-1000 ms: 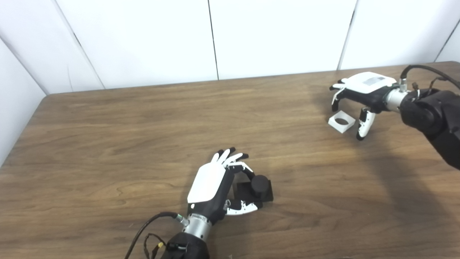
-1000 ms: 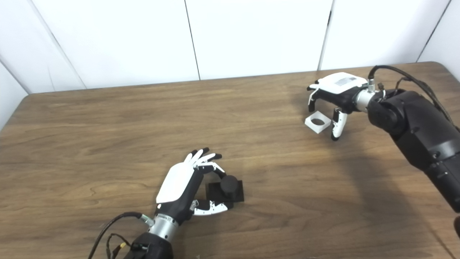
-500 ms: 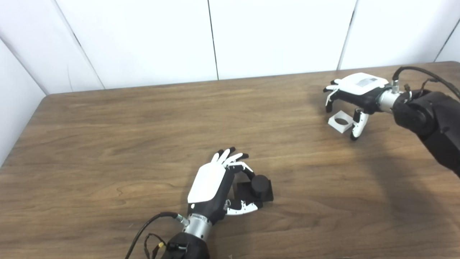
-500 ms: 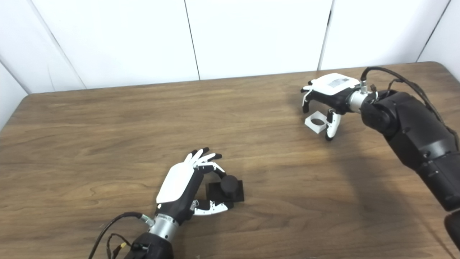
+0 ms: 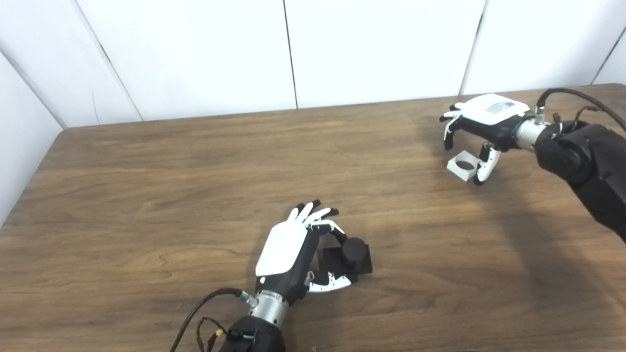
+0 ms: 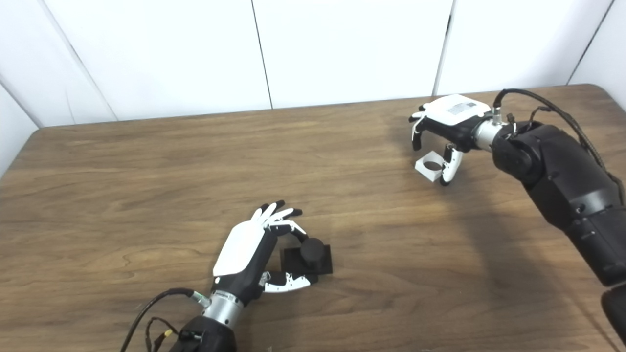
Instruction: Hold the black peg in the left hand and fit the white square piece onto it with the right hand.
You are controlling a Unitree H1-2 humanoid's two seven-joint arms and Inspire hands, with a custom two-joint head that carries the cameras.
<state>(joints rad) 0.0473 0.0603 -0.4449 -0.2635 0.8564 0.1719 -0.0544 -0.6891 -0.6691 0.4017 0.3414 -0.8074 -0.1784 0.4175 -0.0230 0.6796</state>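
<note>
1. A wood-grain brown tabletop [image 5: 146,195] fills most of both views, with a rounded far corner on each side.
2. Behind the tabletop stands a plain white panelled wall [image 5: 195,54], split by thin dark vertical seams.
3. Soft shadows darken the tabletop's right part.

I see table [image 5: 146,186]: brown wood grain w/ darker streaks. Peg [image 5: 353,249]: matte black, on black square base. Square piece [image 5: 463,166]: white, dark round hole in middle. Left hand [image 5: 293,247]: white back, black palm & fingertips, silver wrist. Right hand [image 5: 481,120]: same white/black, grey label patch on back. Arms black. Wall panels [image 5: 195,54] white, dark seams.
</note>
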